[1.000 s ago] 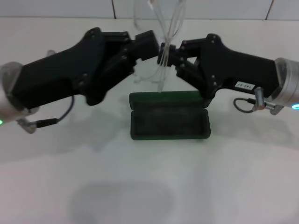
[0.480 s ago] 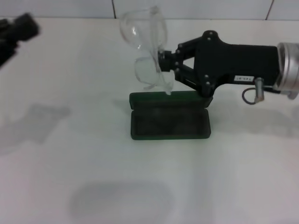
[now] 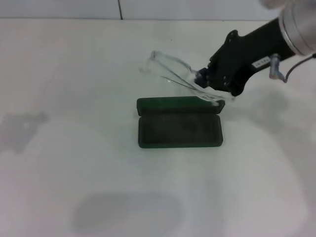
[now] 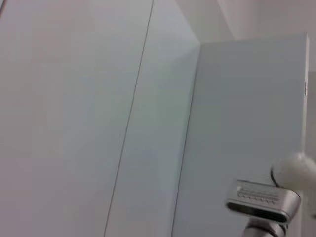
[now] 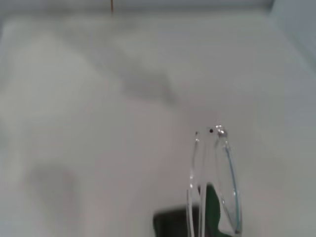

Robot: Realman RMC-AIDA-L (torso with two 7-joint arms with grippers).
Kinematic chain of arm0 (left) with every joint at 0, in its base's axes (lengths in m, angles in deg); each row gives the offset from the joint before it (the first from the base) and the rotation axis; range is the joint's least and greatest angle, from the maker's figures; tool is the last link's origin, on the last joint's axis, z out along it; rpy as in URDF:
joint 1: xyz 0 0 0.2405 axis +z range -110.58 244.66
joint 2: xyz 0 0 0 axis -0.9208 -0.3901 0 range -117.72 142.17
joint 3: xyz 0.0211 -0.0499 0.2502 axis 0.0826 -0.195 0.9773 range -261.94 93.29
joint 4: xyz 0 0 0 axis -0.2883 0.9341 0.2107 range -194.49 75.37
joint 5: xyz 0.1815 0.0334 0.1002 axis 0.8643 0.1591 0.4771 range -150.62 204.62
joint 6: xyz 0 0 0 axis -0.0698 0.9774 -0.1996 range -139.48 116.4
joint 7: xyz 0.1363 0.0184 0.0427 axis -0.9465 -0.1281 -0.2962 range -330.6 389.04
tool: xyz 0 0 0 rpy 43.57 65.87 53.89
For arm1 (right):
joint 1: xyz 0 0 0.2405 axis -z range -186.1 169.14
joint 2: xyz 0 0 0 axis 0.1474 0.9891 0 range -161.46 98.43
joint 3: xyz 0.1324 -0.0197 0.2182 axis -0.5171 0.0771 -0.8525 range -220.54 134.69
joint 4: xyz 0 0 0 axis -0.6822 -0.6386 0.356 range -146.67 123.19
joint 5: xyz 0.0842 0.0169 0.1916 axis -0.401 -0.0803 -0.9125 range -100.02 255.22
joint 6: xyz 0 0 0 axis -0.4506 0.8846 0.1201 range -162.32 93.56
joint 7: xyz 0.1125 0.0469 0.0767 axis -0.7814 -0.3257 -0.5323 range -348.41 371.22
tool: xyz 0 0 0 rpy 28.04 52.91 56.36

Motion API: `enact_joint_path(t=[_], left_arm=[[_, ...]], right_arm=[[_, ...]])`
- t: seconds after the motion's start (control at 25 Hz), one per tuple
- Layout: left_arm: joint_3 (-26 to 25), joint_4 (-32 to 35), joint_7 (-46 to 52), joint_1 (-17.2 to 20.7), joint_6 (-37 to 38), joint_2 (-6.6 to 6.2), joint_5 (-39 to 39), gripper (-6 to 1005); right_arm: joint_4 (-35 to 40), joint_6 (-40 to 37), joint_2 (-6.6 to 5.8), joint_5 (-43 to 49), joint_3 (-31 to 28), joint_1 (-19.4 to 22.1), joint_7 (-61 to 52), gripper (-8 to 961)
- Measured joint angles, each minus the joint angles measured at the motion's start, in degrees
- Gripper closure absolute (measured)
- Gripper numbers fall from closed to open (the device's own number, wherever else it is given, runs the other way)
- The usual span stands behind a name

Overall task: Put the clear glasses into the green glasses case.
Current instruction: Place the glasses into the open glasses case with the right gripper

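Note:
The clear glasses (image 3: 170, 74) hang tilted, lenses toward the left, just above the back edge of the green glasses case (image 3: 178, 131). My right gripper (image 3: 202, 79) is shut on their middle, reaching in from the upper right. The case lies open on the white table, dark lining up, with its lid (image 3: 177, 104) raised at the back. In the right wrist view the glasses (image 5: 219, 182) are seen edge-on, with a corner of the case (image 5: 170, 222) beneath them. My left arm is out of the head view, and its wrist view holds walls and a silver camera.
White table top (image 3: 74, 163) spreads wide on all sides of the case. A tiled wall (image 3: 118, 9) runs along the far edge. Faint shadows lie at the left (image 3: 22, 131) and near front (image 3: 128, 212).
My left arm drew away to the left, out of view. The right gripper tipped the glasses from upright to nearly flat over the case's lid.

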Motion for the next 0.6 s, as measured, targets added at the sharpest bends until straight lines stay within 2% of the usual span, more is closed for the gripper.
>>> enact_joint_path(t=[0.16,0.36,0.48,0.6], left_arm=[[-0.09,-0.13,-1.06,-0.58,0.05,0.25,0.96,959],[-0.12,-0.61,-2.75,-0.74,0.04,0.77,2.07,959],[-0.13,-0.64,-2.92,-0.63,0.04,1.26,2.28,959],[-0.13,-0.82,-2.89,-0.71,-0.01,1.4,2.29,959]], right_arm=[[-0.72,-6.96,0.26,7.62,3.3,-8.09,-6.0,894],[-5.8,-7.81,0.68,12.49,7.91,-14.85,-7.86,893],[-8.73,-6.65,0.72,14.51,11.76,-16.41,-7.92,893],[-9.35,-4.84,0.85,16.26,16.5,-15.87,-7.93,893]])
